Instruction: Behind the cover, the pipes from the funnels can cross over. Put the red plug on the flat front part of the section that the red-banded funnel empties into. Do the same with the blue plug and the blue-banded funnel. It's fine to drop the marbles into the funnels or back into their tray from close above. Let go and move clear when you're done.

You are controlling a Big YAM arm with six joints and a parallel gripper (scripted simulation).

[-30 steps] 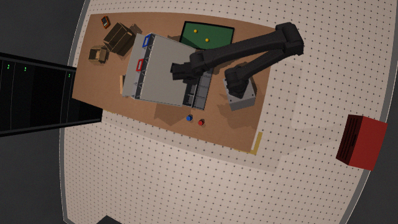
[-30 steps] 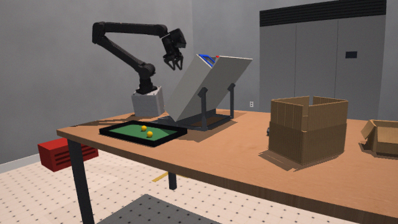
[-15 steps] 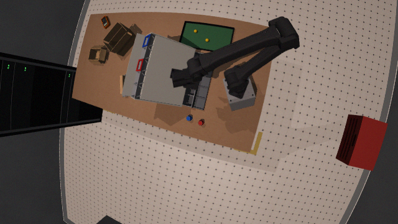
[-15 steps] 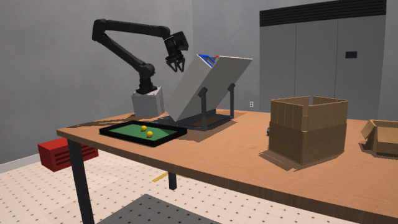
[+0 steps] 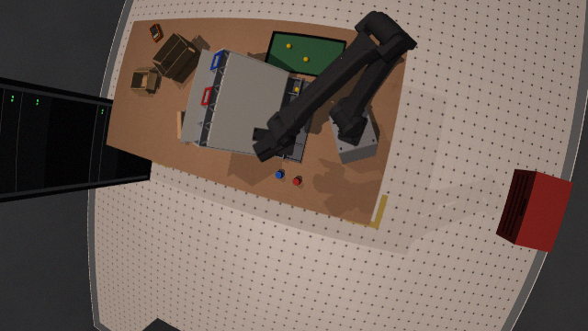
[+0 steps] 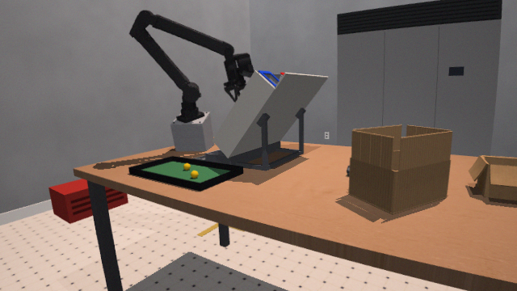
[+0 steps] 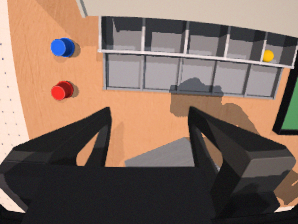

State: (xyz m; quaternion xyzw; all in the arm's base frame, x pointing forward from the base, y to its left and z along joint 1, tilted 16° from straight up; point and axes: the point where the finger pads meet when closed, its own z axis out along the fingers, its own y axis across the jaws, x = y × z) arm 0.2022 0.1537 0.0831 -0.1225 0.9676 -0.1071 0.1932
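My gripper (image 5: 264, 147) is open and empty, hovering high over the front row of sections (image 7: 193, 63) below the slanted grey cover (image 5: 243, 101); it also shows in the side view (image 6: 233, 94) and the wrist view (image 7: 149, 119). The blue plug (image 5: 279, 174) and red plug (image 5: 297, 180) stand on the table beside the row's end, and show at the left in the wrist view (image 7: 63, 47) (image 7: 63, 90). One yellow marble (image 7: 268, 56) lies in a section near the row's other end. The blue-banded funnel (image 5: 216, 60) and red-banded funnel (image 5: 206, 96) sit at the cover's top edge.
A green tray (image 5: 305, 52) holds two marbles (image 5: 288, 45) (image 5: 306, 59). Cardboard boxes (image 5: 175, 55) (image 5: 145, 79) stand behind the funnels. The arm's base (image 5: 354, 133) stands close to the section row. A red box (image 5: 535, 209) sits on the floor.
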